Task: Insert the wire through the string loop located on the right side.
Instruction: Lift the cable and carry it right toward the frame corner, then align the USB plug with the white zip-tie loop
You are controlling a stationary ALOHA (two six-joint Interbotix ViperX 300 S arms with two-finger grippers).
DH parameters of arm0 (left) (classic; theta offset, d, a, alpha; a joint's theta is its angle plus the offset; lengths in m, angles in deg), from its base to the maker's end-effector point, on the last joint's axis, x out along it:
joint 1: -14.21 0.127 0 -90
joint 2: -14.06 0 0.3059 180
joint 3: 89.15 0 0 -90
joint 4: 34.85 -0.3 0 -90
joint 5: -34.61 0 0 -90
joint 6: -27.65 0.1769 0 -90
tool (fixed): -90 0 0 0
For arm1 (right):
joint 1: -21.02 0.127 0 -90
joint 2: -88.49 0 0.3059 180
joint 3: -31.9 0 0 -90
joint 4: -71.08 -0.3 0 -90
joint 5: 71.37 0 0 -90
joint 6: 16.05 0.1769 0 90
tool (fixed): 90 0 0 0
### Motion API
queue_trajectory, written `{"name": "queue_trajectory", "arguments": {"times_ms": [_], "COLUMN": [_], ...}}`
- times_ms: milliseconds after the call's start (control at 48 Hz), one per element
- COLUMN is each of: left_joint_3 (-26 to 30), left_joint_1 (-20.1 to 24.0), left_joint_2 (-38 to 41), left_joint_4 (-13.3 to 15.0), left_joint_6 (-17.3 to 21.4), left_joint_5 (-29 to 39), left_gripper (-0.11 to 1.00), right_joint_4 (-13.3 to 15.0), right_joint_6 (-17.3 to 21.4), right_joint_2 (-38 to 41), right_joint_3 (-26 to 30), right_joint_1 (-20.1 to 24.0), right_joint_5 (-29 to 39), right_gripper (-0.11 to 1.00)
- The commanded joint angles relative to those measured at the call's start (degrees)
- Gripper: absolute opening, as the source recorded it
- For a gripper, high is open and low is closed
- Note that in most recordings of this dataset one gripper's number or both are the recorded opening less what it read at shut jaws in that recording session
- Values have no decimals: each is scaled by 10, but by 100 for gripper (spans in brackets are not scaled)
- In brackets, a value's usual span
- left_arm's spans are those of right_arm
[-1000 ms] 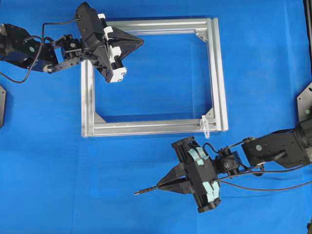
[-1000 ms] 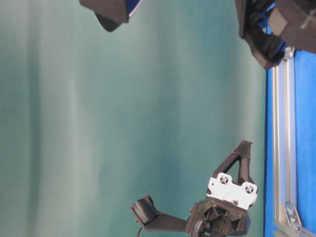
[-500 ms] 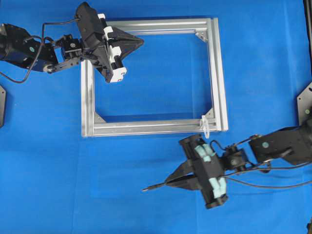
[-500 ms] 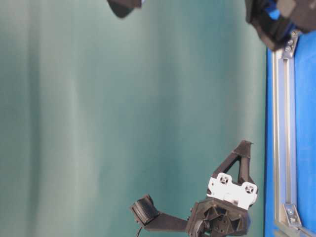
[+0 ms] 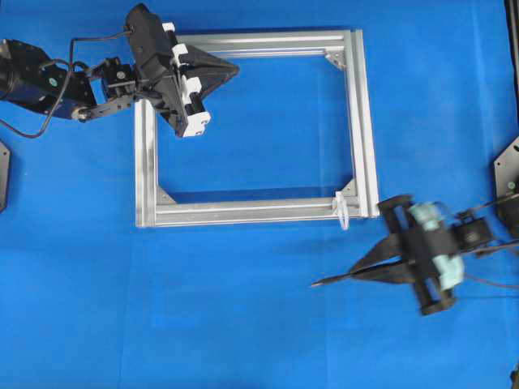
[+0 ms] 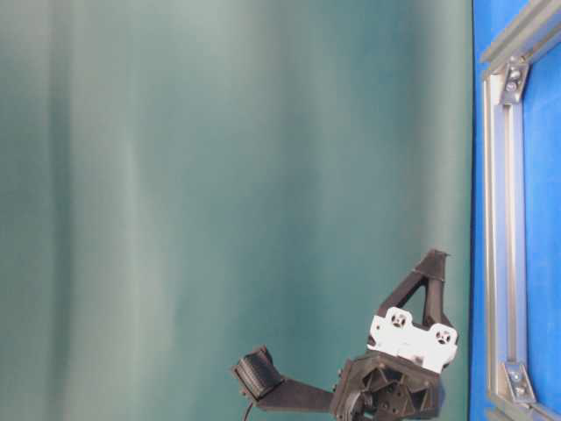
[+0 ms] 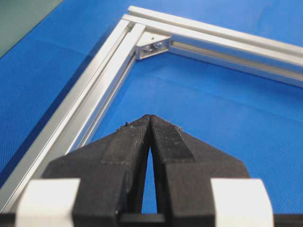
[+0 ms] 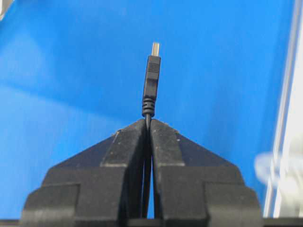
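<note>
At the near edge of the blue tabletop [image 5: 243, 324], low right in my overhead view, I've got the right pincer [image 5: 361, 270] clamped on the wire [image 5: 328, 281]. From the right wrist camera the wire [image 8: 150, 90] runs up between the closed jaws, plug end sticking out past the tips, small metal connector at the very end. Overhead, the plug points left and sits over bare tabletop, just below the frame's lower right corner, not touching the frame.

Next up is the string loop [image 5: 342, 212]: white, tied round the bottom bar of the aluminium frame [image 5: 243, 212] near its right corner. It's up and left of the right pincer, apart from the wire tip. In the right wrist view it's only a pale blur [image 8: 272, 168] at the right edge beside the frame bar.

Far side: left pincer [image 5: 233, 70] hovers over the frame's top left area, jaws together, nothing in them. The left wrist view shows its fingertips [image 7: 142, 127] pressed shut, with a corner bracket [image 7: 154, 45] ahead.

The table-level camera shows only the left arm and a frame edge.
</note>
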Motion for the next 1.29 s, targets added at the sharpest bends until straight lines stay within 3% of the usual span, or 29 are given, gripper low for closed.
{"name": "queue_trajectory", "arguments": {"times_ms": [0, 292, 646, 1041, 1270], "left_joint_3": [4, 4, 4, 3, 4], "left_joint_1": [2, 1, 2, -1, -2], "left_joint_2": [-18, -17, -17, -17, -17], "left_joint_4": [-2, -2, -2, -2, -3], "left_joint_6": [-1, -2, -2, -2, -1], "left_joint_5": [-3, -3, -3, -3, -3], "left_gripper": [0, 0, 0, 0, 0], "right_joint_4": [-3, -3, -2, 0, 1], "right_joint_6": [1, -1, -5, -8, -8], "right_joint_2": [-45, -156, -147, -146, -146], "right_joint_3": [-28, -101, -103, -112, -116], "right_joint_1": [3, 3, -5, -111, -134], "right_joint_5": [-2, 22, 19, 24, 24], "right_gripper": [-4, -4, -4, -4, -4]}}
